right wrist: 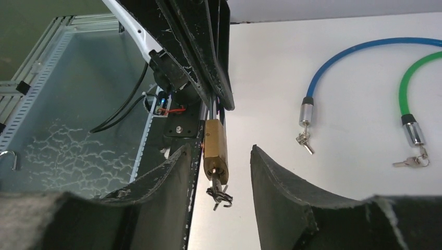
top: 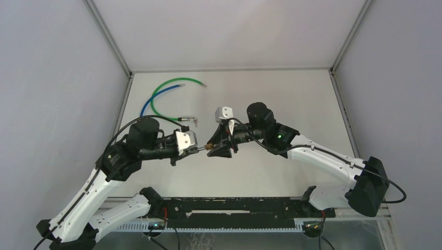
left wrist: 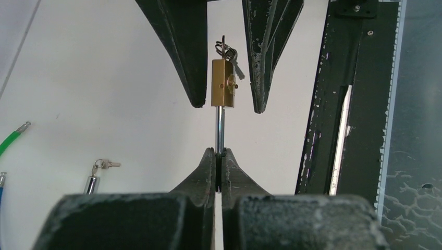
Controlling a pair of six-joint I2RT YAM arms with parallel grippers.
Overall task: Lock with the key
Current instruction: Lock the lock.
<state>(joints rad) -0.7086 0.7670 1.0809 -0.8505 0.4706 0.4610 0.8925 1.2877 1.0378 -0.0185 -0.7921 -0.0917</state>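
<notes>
A brass padlock (left wrist: 223, 83) hangs in the air between my two grippers. My left gripper (left wrist: 219, 152) is shut on its steel shackle (left wrist: 220, 127). A key (right wrist: 219, 190) on a small ring sticks out of the lock's underside. My right gripper (right wrist: 220, 150) stands open around the lock body, with a gap on each side, and its fingers (left wrist: 193, 78) touch neither the lock nor the key. From above, the padlock (top: 209, 147) sits between the left gripper (top: 200, 149) and the right gripper (top: 221, 148).
A green cable lock (top: 177, 83) and a blue cable lock (top: 156, 96) lie on the table at the back left, each with small keys (right wrist: 305, 140) at its end. A black rail (left wrist: 354, 104) runs along the table's near edge.
</notes>
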